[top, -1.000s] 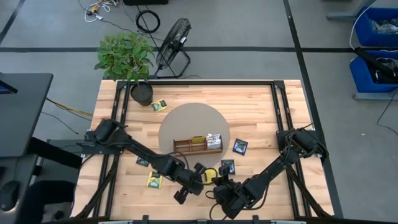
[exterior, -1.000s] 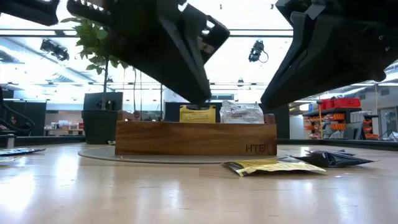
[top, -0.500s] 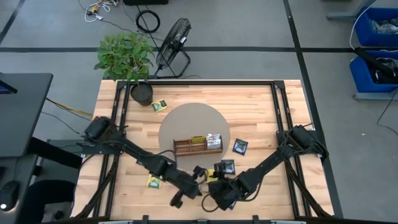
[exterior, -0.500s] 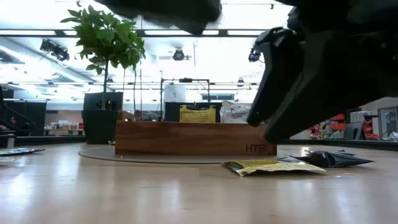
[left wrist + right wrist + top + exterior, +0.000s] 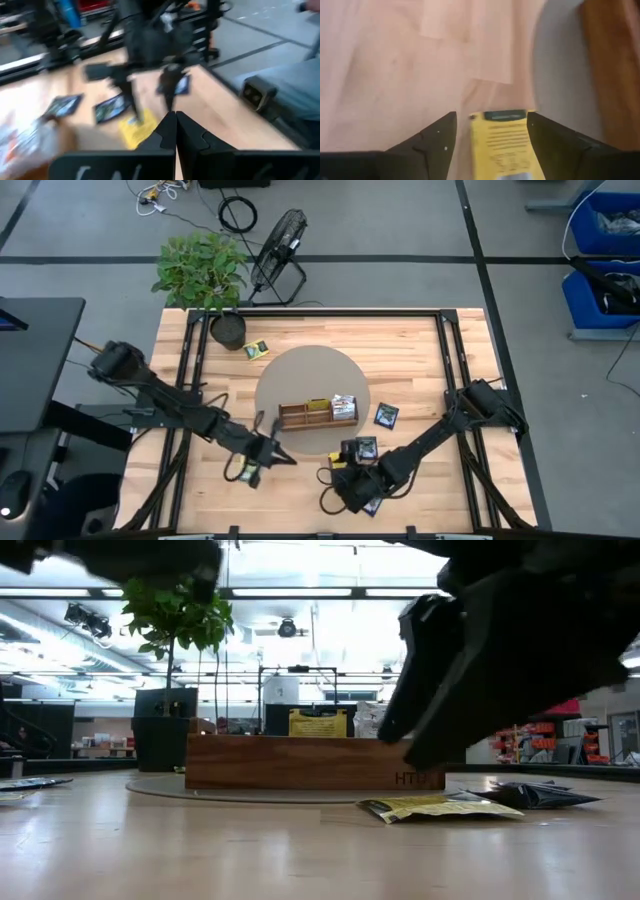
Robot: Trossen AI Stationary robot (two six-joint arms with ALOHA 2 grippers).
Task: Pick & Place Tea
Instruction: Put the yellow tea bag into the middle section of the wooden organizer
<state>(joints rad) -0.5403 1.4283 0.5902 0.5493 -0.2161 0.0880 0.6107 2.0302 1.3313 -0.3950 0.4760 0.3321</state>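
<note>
My right fingers (image 5: 487,137) were spread wide with the yellow tea sachet (image 5: 507,145) lying flat on the table right between them, long axis running alongside the wooden tray (image 5: 612,70), while my left fingers (image 5: 175,131) sat pinched shut, empty, off to the left.

A: Yellow sachet (image 5: 506,145)?
B: Flat on the wood, label upward, lying between the right gripper's (image 5: 491,131) spread jaws.
A: Others?
B: Two black sachets (image 5: 112,106) lie flat beyond the left gripper's (image 5: 175,121) shut jaws.
</note>
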